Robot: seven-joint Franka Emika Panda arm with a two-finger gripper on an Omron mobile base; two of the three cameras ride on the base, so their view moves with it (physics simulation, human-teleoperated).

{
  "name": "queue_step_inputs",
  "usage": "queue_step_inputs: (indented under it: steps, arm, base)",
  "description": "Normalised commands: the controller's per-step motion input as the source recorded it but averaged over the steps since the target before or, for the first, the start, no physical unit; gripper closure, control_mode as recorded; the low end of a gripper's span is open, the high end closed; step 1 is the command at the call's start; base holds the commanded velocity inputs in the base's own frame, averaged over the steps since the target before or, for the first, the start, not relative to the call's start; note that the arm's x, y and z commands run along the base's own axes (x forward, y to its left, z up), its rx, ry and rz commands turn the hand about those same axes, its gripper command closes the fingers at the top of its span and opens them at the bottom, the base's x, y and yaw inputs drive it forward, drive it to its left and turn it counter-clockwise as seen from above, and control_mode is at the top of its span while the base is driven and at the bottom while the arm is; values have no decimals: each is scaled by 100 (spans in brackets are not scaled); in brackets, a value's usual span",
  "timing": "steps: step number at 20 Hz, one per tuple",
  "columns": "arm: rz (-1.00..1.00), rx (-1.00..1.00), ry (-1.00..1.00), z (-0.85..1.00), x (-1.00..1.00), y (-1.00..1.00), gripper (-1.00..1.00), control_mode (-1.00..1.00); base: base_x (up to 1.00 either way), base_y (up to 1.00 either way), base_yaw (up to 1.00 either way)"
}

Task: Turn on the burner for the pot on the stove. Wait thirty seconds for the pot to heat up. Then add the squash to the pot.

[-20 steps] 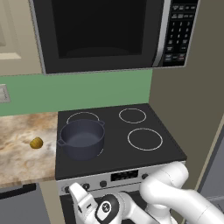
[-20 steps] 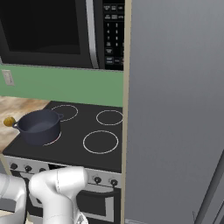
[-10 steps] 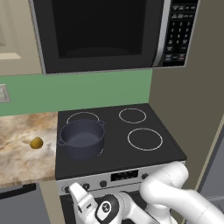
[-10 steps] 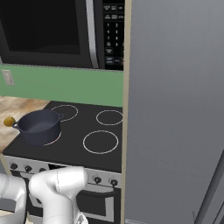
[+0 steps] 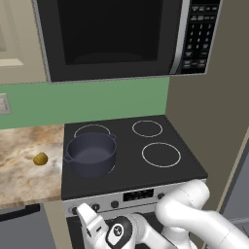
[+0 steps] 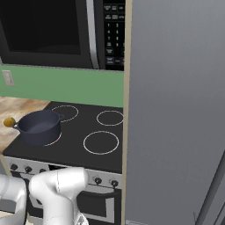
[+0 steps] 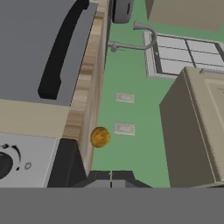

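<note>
Glossy white rounded arm [image 5: 194,219], dark joints, round black-and-white wrist emblem.

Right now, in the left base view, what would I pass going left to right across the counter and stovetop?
The squash on the counter → the pot → the front right ring on the stove.

burner [image 5: 92,168] ring mostly hidden beneath pot [image 5: 91,153], stove [image 7: 8,162] knob cut off by hand view's edge

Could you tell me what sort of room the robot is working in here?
A home kitchen, rendered in simulation: a black glass-top stove with a pot on it, a microwave mounted above, and a stone-patterned counter holding a squash.
</note>
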Motion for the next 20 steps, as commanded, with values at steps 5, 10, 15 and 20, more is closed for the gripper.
queue_step_inputs:
  steps: [5,10,15,20]
  arm:
    - [-1,6,11,24,0,0,100,-100]
    - [-6,9,15,72,-7,0,100,-100]
    - [-2,16,12,76,-26,0,100,-100]
    - [-3,26,1,62,-50,4,100,-100]
  base:
    - [0,0,0]
    - [0,0,0]
    - [0,0,0]
    - [0,0,0]
